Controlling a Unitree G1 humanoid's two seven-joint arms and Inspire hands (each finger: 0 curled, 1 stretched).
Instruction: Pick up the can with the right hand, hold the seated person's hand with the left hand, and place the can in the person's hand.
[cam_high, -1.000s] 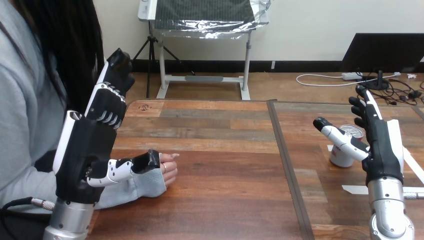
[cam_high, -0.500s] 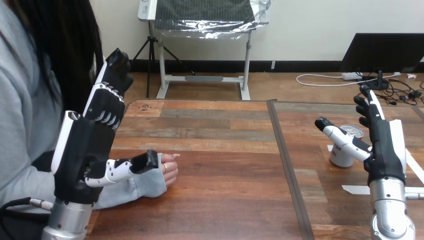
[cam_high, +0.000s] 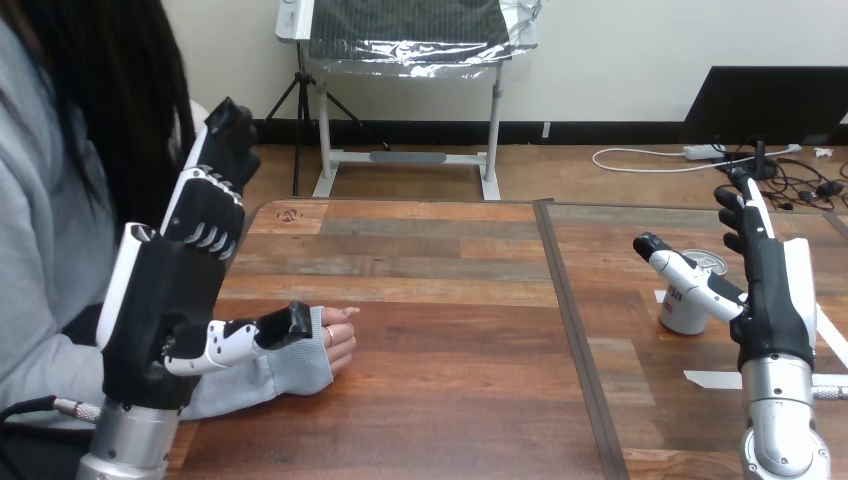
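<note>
Right robot hand (cam_high: 770, 290) shifted slightly rightward, kept open beside can (cam_high: 682, 315); can not gripped. Left robot hand (cam_high: 165, 300) held open over person's hand (cam_high: 338, 335), nothing clasped.

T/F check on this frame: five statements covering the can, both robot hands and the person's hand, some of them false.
1. The silver can with red print stands upright on the wooden table. True.
2. The right hand has its fingers curled round the can. False: its fingers are straight and the hand is open beside the can.
3. The person's hand rests on the table at the view's left. True.
4. The can lies in the person's hand. False: it stands on the table's right part, apart from that hand.
5. The left hand is shut. False: its fingers point straight up.
</note>
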